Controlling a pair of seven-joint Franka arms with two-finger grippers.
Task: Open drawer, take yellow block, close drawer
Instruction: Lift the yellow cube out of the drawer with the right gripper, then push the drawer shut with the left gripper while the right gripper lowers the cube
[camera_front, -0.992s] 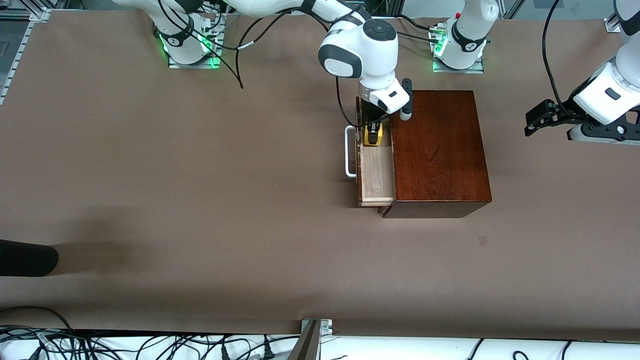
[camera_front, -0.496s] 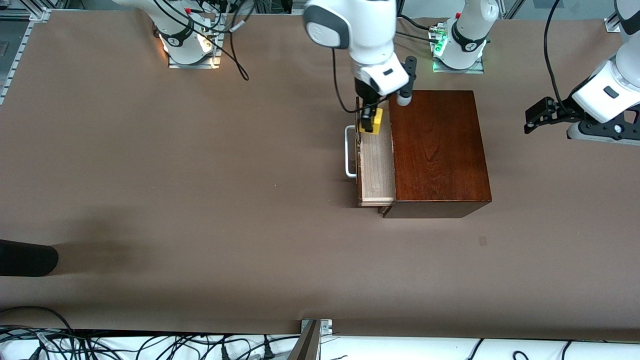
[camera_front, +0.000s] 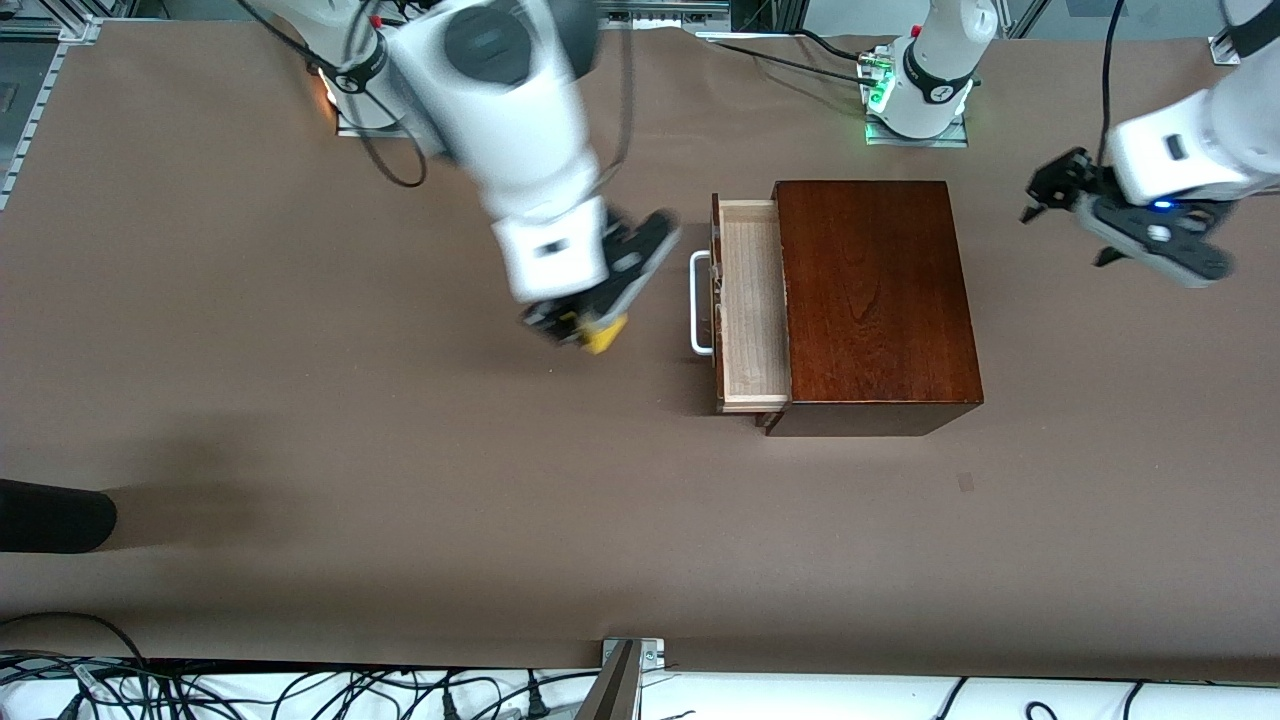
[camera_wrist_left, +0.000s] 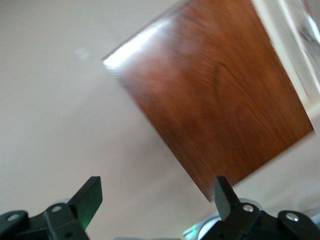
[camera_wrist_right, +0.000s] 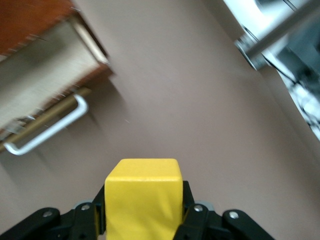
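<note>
Since the earlier frame, the right hand (camera_front: 580, 328) has carried the yellow block (camera_front: 601, 336) up out of the drawer (camera_front: 750, 305) and away toward the right arm's end of the tabletop (camera_front: 300, 400).

In the front view, that hand is hanging in the air over bare tabletop beside the white bar handle (camera_front: 700, 304), pinching the block. The drawer is standing pulled out of the dark wooden box (camera_front: 875, 300), showing its pale interior. The left hand (camera_front: 1045, 190) is moving through the air near the left arm's end.

In the left wrist view, the left hand (camera_wrist_left: 155, 192) is holding its fingers (camera_wrist_left: 89, 194) spread apart, over tabletop beside the box (camera_wrist_left: 220, 105).

In the right wrist view, the right hand (camera_wrist_right: 144, 210) is gripping the block (camera_wrist_right: 143, 197) on both sides, with the drawer (camera_wrist_right: 45, 90) and handle (camera_wrist_right: 47, 132) below it.
</note>
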